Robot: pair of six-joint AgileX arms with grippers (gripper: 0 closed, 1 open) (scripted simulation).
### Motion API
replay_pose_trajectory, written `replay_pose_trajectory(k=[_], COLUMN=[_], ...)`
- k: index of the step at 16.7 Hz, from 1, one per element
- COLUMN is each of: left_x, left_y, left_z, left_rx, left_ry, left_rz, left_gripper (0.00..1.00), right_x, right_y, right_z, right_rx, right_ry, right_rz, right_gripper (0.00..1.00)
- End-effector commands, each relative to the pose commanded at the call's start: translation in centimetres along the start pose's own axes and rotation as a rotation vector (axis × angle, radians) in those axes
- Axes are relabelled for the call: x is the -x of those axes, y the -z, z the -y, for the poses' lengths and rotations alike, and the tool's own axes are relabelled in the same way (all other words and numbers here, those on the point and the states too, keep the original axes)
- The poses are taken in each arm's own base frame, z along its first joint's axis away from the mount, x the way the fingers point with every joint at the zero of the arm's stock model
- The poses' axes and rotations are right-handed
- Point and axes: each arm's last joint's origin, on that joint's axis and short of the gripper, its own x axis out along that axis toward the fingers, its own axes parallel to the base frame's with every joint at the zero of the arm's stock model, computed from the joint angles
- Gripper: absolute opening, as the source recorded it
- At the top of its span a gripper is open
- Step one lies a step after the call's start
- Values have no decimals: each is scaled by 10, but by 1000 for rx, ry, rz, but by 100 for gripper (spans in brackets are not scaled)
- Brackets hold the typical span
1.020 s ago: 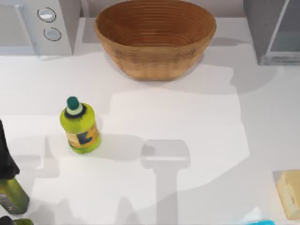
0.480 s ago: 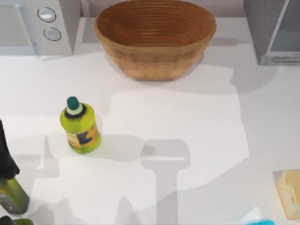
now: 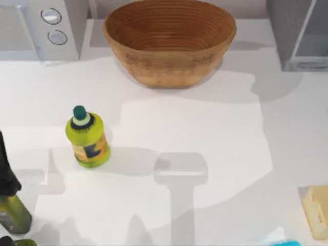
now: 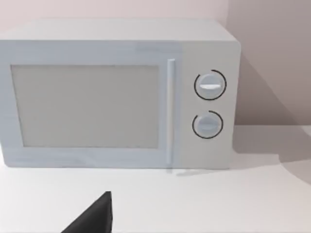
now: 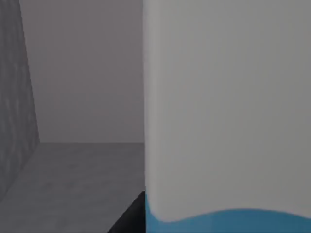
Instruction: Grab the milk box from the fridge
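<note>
The milk box (image 5: 223, 121) stands very close in the right wrist view, a white face with a blue band low down. Beside it are a dark grey speckled wall (image 5: 14, 121), a grey floor and a plain grey back. A dark part of my right gripper (image 5: 129, 218) shows at the carton's edge. In the top view the fridge (image 3: 286, 31) stands at the back right, its pale glassy door panel (image 3: 313, 31) set at an angle. A white and bright blue corner (image 3: 279, 239) pokes in at the front edge. My left arm (image 3: 6, 179) is parked at the front left.
A light grey appliance with two round knobs (image 3: 41, 25) stands at the back left and faces the left wrist camera (image 4: 121, 97). A woven basket (image 3: 169, 38) sits at the back middle. A yellow-green bottle (image 3: 87, 136) stands left of centre. A pale tan block (image 3: 318, 210) lies at the right edge.
</note>
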Motion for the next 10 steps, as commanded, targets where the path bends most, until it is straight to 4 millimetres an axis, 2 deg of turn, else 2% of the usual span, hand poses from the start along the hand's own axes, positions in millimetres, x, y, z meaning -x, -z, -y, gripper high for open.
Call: replay_pose_trajectory(k=[2, 7, 10], left_x=[0, 0, 0], left_y=[0, 0, 0], left_z=[0, 0, 0], left_rx=[0, 0, 0], left_ry=[0, 0, 0], left_rz=[0, 0, 0], left_gripper=[100, 100, 100], right_x=[0, 0, 0], right_y=[-8, -43, -49], right_z=[-1, 0, 0], right_rx=[1, -1, 0], right_ry=[-2, 0, 0], right_rz=[-3, -3, 0], right_gripper=[0, 0, 0])
